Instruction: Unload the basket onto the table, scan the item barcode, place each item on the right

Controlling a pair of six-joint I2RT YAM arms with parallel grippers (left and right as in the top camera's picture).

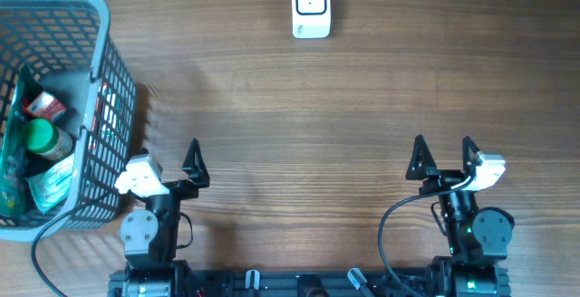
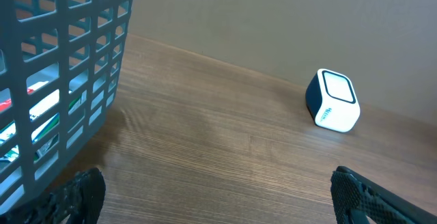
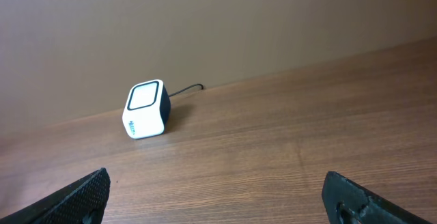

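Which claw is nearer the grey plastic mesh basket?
Left. The left claw sits close beside the basket; the right claw is far off across the wooden table.

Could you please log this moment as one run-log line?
left gripper: open, empty | right gripper: open, empty | items: in basket | scanner: far side, nothing presented

Grey plastic lattice basket stands on the brown wooden table, just beside the left gripper, on its left. Plain beige wall far ahead.
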